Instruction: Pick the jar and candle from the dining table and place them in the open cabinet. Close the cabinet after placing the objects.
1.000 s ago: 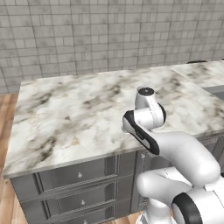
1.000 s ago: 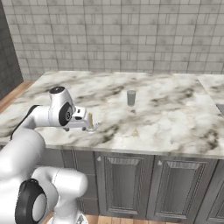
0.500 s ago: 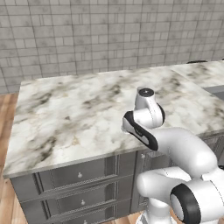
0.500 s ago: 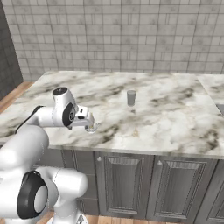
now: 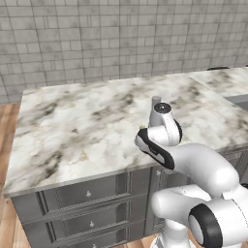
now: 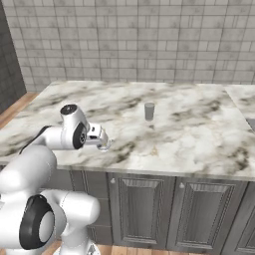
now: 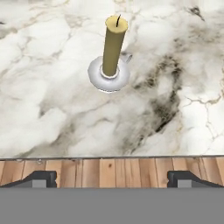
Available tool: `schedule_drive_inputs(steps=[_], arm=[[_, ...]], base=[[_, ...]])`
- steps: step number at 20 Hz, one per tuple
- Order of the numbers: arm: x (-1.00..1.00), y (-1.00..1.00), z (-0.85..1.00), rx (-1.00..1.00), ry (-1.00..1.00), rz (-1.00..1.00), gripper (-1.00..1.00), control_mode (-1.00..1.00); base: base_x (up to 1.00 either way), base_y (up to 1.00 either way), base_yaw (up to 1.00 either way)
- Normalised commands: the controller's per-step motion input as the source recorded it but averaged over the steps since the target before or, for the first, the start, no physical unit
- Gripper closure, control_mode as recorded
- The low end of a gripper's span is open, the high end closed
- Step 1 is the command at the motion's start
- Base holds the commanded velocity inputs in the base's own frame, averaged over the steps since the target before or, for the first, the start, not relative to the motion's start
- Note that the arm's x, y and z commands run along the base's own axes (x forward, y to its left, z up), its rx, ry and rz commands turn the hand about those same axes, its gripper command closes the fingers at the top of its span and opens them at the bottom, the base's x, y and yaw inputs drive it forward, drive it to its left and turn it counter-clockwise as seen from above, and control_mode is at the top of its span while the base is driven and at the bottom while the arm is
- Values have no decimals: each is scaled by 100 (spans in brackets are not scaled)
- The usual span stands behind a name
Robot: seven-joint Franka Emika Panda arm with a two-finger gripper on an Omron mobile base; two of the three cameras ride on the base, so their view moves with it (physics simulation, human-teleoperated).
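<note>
Nothing's stowed yet — the candle [image 7: 113,52] and jar [image 6: 149,111] both sit on the worktop [image 6: 199,129]. The hand [image 7: 112,179] hovers near the candle, fingers spread wide, empty — everything's left to do.

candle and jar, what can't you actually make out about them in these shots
- Candle: in the left base view the arm hides all but a yellow speck; in the right base view the gripper covers most of it.
- Jar: too small in the right base view to tell lid from body; in the left base view the arm covers all but its top.
- Cabinet: outside the hand view's frame.
</note>
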Motion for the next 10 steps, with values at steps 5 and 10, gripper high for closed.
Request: schedule_drive_inputs(steps=[5,10], arm=[[11,0,-2,5,-3,0,-100,-100],[22,0,-2,10,0,0,-100,-100]], base=[[0,0,0],[0,0,0]])
